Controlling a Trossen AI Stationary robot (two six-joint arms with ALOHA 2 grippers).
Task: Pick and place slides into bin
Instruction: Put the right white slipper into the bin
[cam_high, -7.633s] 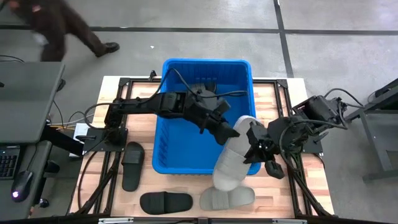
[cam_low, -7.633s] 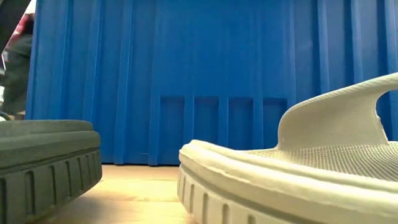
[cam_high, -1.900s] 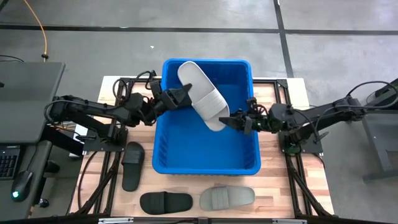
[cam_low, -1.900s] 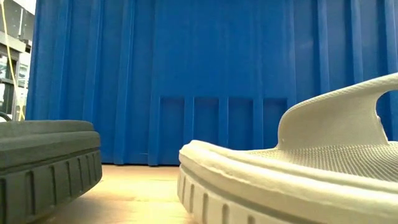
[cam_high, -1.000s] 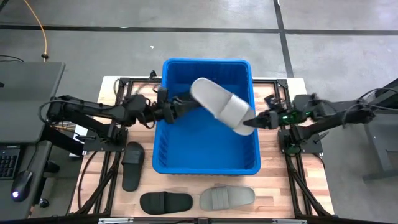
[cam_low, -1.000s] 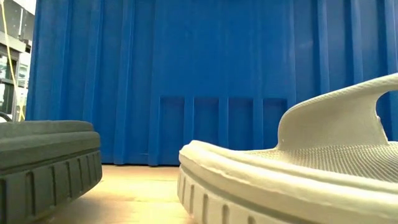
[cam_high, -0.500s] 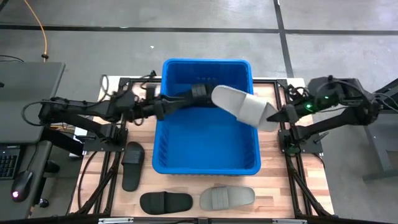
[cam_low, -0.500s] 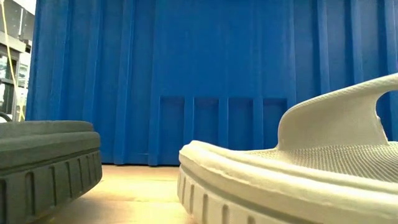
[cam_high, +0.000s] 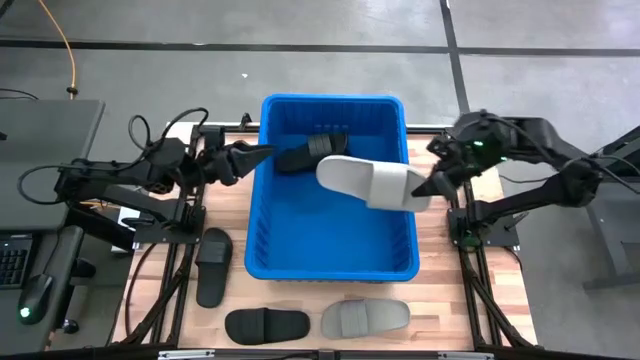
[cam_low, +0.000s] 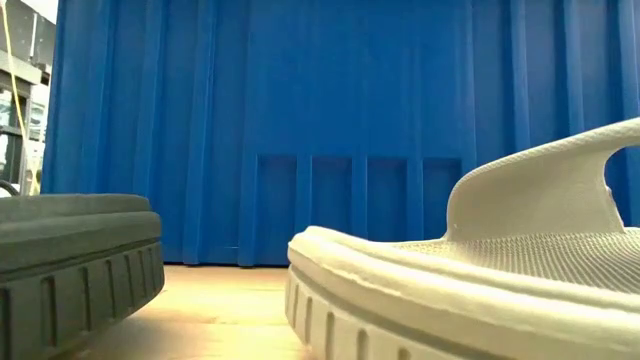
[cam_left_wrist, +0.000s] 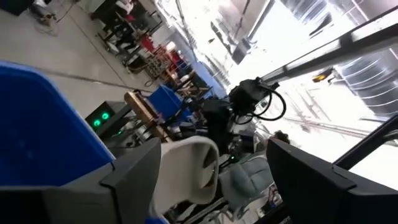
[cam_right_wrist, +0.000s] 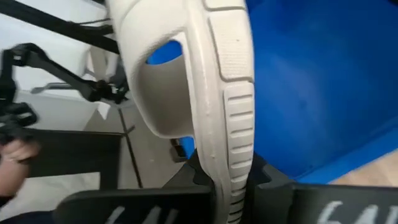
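Left gripper, fingers apart and empty, hovers at the left rim of the large ribbed blue plastic bin. A black slide sandal lies inside at the far wall. The light grey foam slide sandal hangs over the bin's right half, its sole edge clamped by the right gripper. It looks light and flexible, so an edge grip should suffice. Open room lies below.
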